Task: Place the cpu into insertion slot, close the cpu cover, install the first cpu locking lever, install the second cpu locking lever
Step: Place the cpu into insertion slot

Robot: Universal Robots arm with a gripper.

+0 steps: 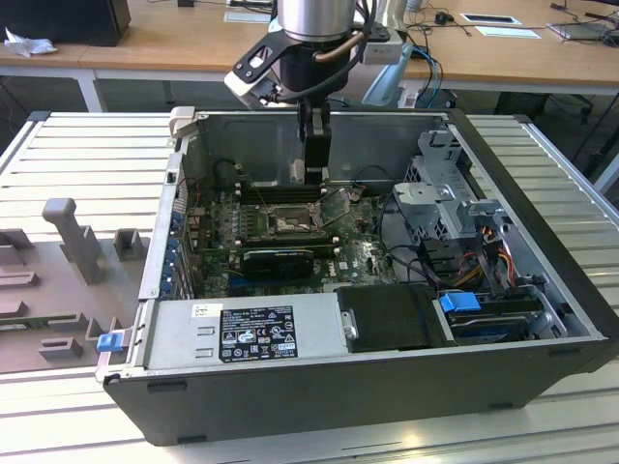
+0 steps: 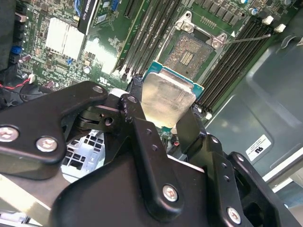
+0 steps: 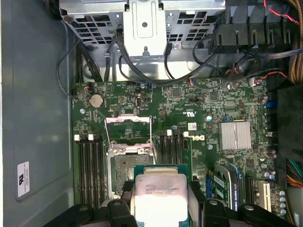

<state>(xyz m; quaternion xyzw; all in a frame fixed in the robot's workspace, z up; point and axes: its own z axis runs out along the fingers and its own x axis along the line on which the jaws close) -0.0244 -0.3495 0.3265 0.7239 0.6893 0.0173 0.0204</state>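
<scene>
My gripper (image 1: 312,176) hangs inside the open computer case, shut on the cpu (image 2: 168,97), a flat square chip with a pale silvery face. Both wrist views show the black fingers (image 2: 136,111) pinching the chip's opposite edges. The cpu (image 3: 158,194) hovers tilted above the insertion slot (image 3: 122,171) and partly covers it in the first wrist view. The slot (image 2: 189,54) lies bare, its brownish contact field showing. The cpu cover (image 3: 129,118) stands swung open beside the slot. A thin locking lever (image 2: 247,39) sticks out from the slot's frame.
Memory slots (image 3: 90,163) flank the socket. A silver heatsink (image 3: 235,135) and a long black card (image 1: 278,259) sit close by. A metal drive cage (image 1: 447,193) with cables is on the exterior view's right, and the power supply (image 1: 253,333) lies along the near wall.
</scene>
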